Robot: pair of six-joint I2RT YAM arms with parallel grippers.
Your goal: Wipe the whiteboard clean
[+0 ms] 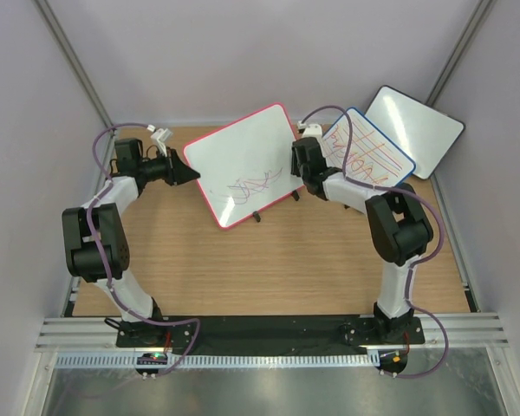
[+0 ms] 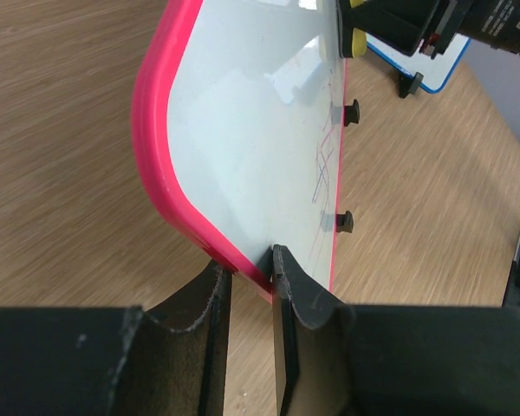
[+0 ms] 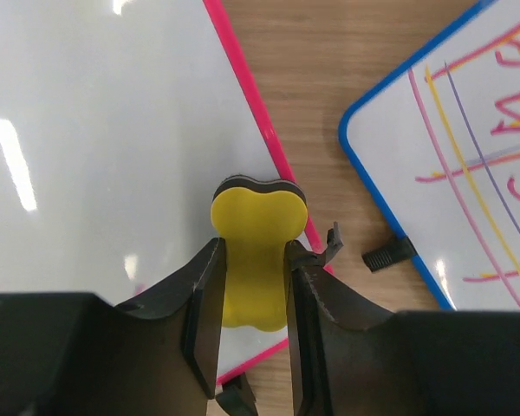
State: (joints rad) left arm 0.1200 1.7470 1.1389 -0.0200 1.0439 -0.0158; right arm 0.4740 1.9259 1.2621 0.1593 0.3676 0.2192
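Top external view: the whiteboard, pink-framed, sits tilted on the wooden surface between both arms, with purple-red scribbles on its lower half. The left fingers are nearly closed, pinching the frame edge at the board's left end. The right fingers are clamped on a yellow eraser over the white face, just inside the right frame edge; contact cannot be confirmed. A blue-framed board lies just beside.

A pale wood-grain counter is boxed in on three sides by plain lilac-grey walls, with slim grey metal posts at the far corners. Along its near edge run a black base plate and a ribbed aluminium rail.
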